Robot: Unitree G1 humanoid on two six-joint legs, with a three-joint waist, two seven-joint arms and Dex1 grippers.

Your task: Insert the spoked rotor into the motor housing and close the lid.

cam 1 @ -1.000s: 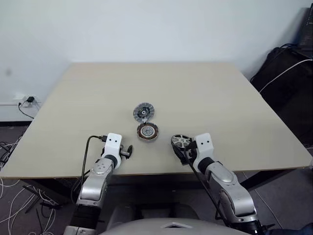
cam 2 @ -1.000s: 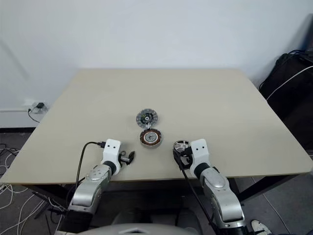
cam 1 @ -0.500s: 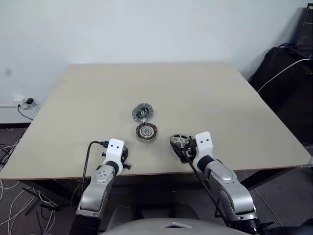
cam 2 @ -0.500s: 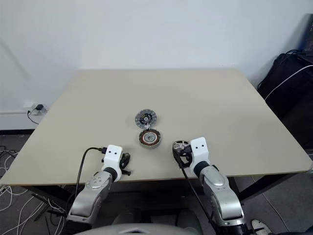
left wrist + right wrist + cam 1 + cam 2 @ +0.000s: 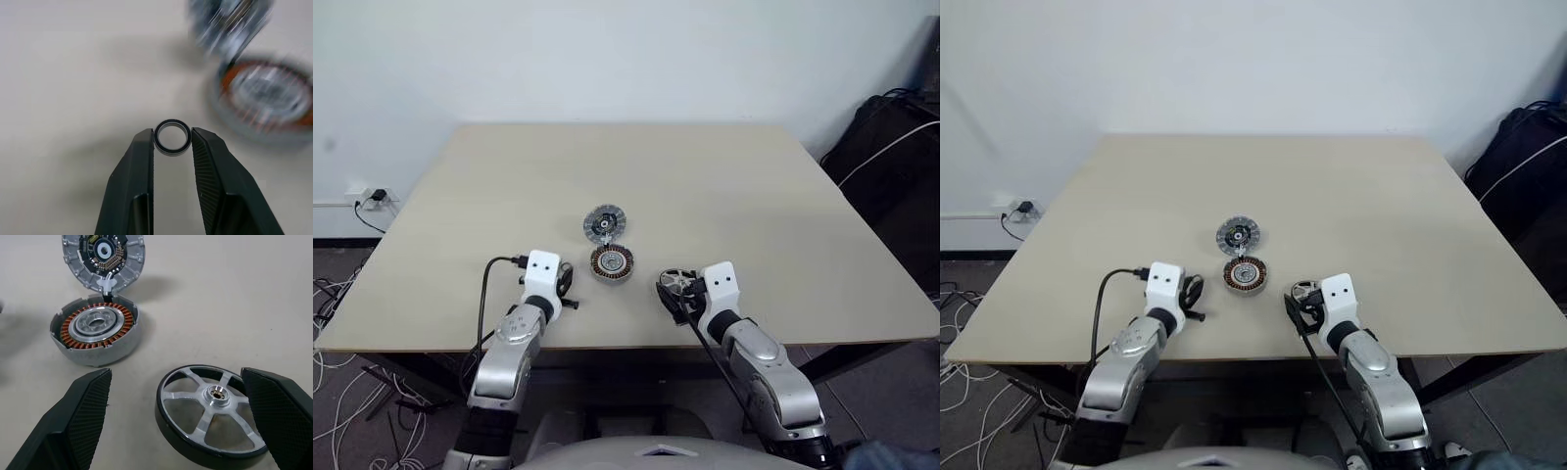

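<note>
The left gripper (image 5: 172, 142) is pinched on a small dark ring (image 5: 172, 137), held between its fingertips above the table (image 5: 724, 186). The right gripper (image 5: 176, 382) stands wide open with the spoked rotor (image 5: 211, 413) lying flat between its fingers, near the motor housing (image 5: 96, 335) and the lid (image 5: 103, 258) behind it.

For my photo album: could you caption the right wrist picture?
Open right claw straddling the spoked rotor on the table, near the motor housing and its propped-up lid.
</note>
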